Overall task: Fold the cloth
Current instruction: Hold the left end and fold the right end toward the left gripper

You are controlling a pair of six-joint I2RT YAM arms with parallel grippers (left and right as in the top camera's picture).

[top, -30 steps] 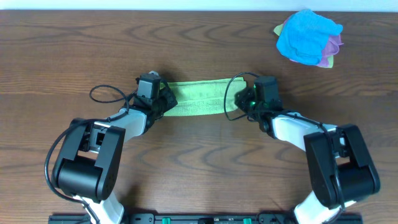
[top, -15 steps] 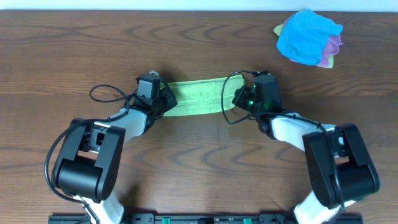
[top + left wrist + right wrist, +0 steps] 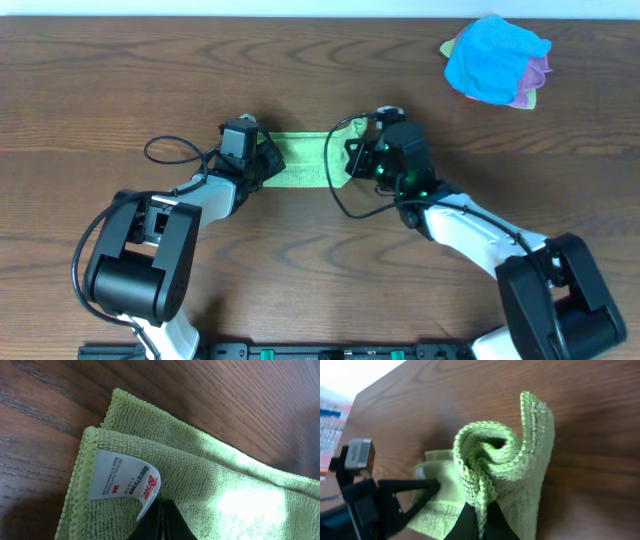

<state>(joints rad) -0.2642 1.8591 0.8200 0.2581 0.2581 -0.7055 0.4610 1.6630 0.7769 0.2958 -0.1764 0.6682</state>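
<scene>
The lime-green cloth (image 3: 305,158) lies as a folded strip on the wooden table between my two grippers. My left gripper (image 3: 266,160) is shut on its left end; in the left wrist view the black fingertips (image 3: 161,521) pinch the cloth (image 3: 210,485) beside its white tag (image 3: 122,482). My right gripper (image 3: 352,160) is shut on the cloth's right end, lifted and curled over the strip. In the right wrist view the jaws (image 3: 481,519) clamp the rolled hem of the cloth (image 3: 515,460), with the left gripper (image 3: 420,491) close beyond.
A bright blue cloth (image 3: 493,56) lies bunched on a purple cloth (image 3: 539,72) at the far right corner. A black cable (image 3: 172,152) loops beside the left arm. Bare wooden table (image 3: 330,280) surrounds the arms.
My right gripper has moved left along the strip with the cloth's right end, lifting and curling it over towards the left gripper. The left gripper has stayed in place.
</scene>
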